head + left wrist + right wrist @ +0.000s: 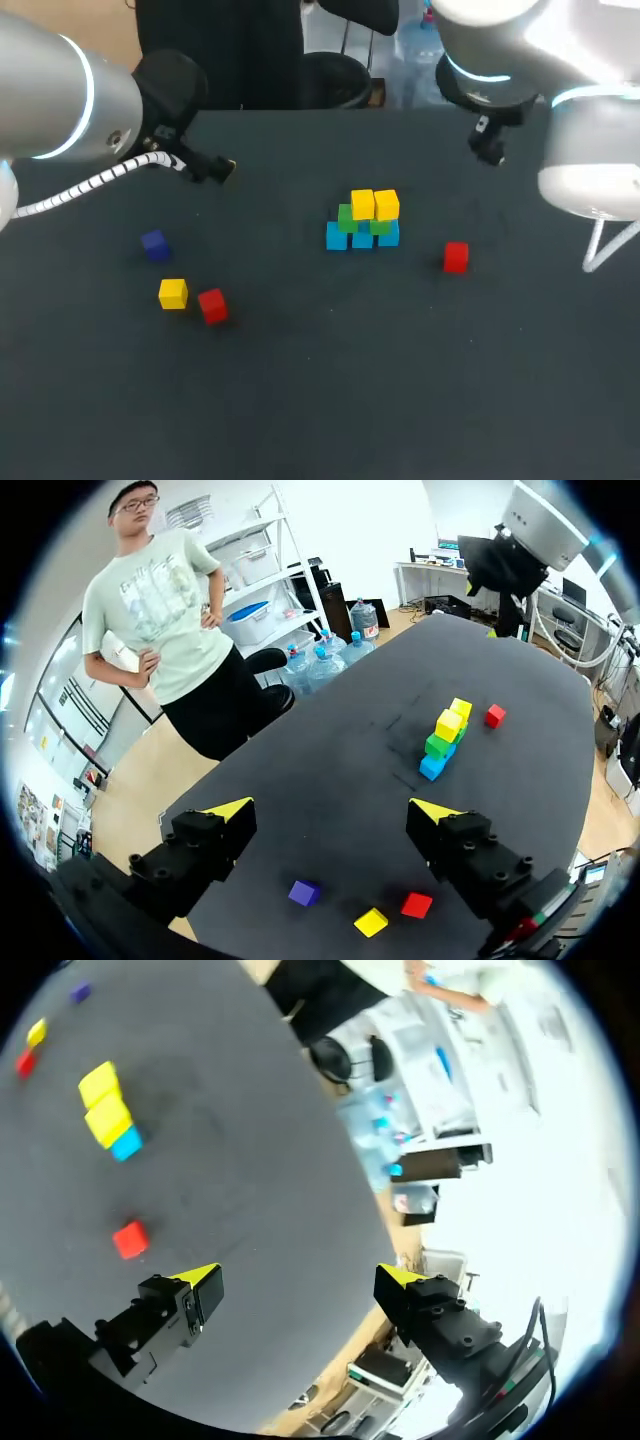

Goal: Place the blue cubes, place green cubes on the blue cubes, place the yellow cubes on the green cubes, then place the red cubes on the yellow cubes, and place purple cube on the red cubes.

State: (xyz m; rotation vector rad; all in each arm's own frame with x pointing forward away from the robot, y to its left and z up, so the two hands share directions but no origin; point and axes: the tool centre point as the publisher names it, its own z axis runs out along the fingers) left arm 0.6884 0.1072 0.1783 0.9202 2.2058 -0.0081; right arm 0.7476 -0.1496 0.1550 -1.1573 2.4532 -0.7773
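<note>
Mid-table stands a stack (362,222): three blue cubes in a row, two green cubes on them, two yellow cubes (374,204) on top. A red cube (456,257) lies to its right. At the left lie a purple cube (154,244), a yellow cube (173,293) and a red cube (212,305). My left gripper (331,809) hangs open and empty above the table's far left, with the purple cube (304,892) below it. My right gripper (299,1276) hangs open and empty over the far right edge, the red cube (130,1239) on the table well below it.
The dark table (320,400) has a wide bare stretch in front of the cubes. My left arm's white cable (90,185) hangs over the far left. The table's back edge runs just behind both grippers.
</note>
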